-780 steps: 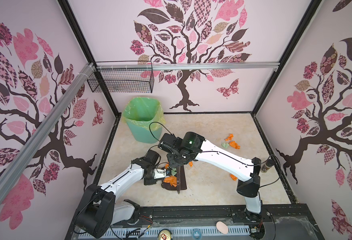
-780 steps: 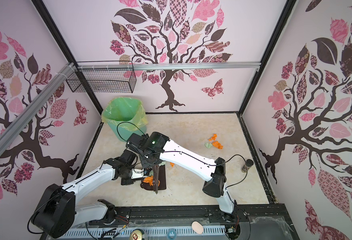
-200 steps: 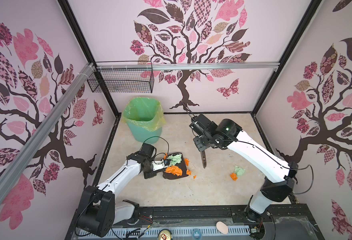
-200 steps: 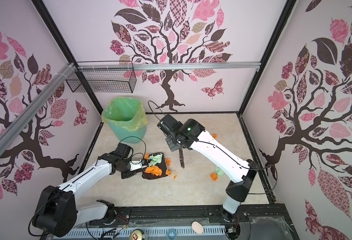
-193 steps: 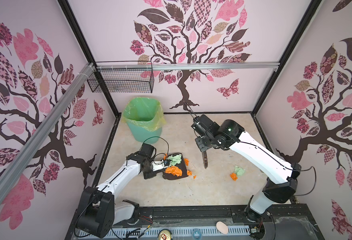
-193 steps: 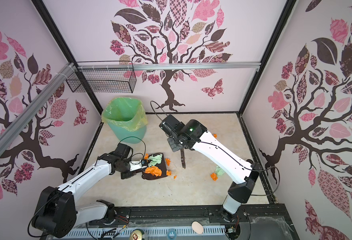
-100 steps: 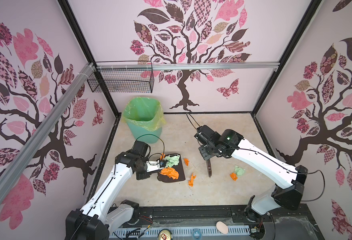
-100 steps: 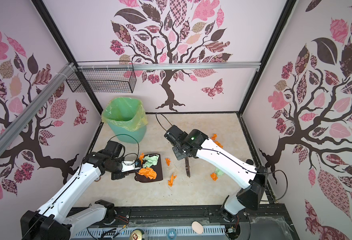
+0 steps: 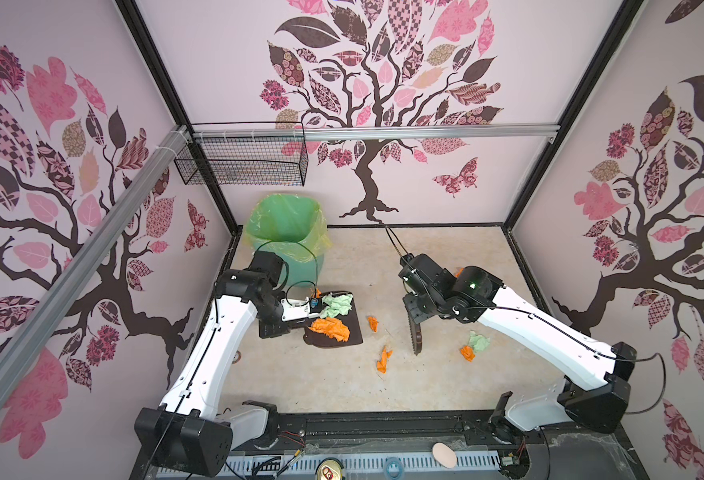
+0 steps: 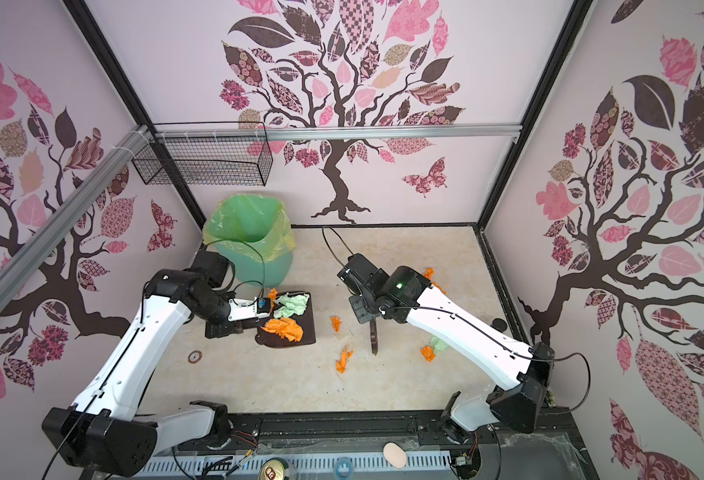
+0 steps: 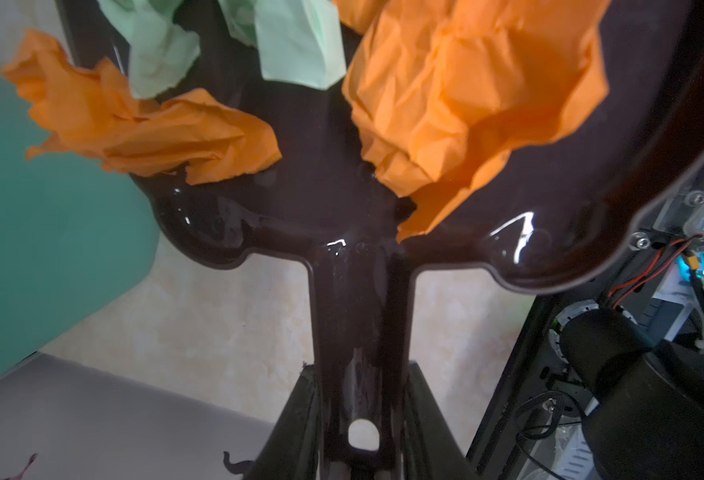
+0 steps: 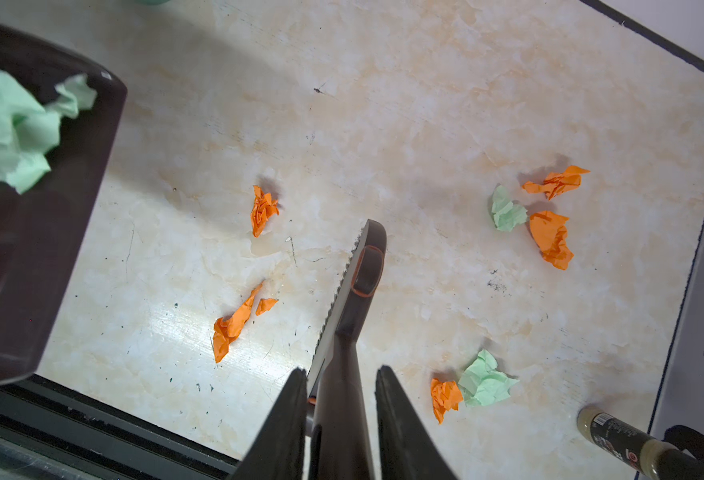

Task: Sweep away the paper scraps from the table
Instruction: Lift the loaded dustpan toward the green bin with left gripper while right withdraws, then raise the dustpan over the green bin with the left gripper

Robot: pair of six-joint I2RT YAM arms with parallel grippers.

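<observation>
So the left gripper (image 11: 360,386) is clamping its jaws tight on the handle of the dark dustpan (image 9: 353,322), which is carrying a pile of orange and green paper scraps (image 9: 328,328). The right gripper (image 12: 340,374) is squeezing the brush (image 9: 416,338) by its handle, with the far end pointing down at the table (image 9: 446,257).

In a top view, loose scraps are lying around the brush tip. Two orange ones (image 9: 383,359) are sitting at roughly 9 and 10 o'clock, not touching it, and an orange-green pair (image 9: 473,347) at 3 o'clock. The dustpan is sitting at 9 o'clock from the right jaws, well apart. The bin (image 9: 288,232) is standing at 11 o'clock from the dustpan.
</observation>
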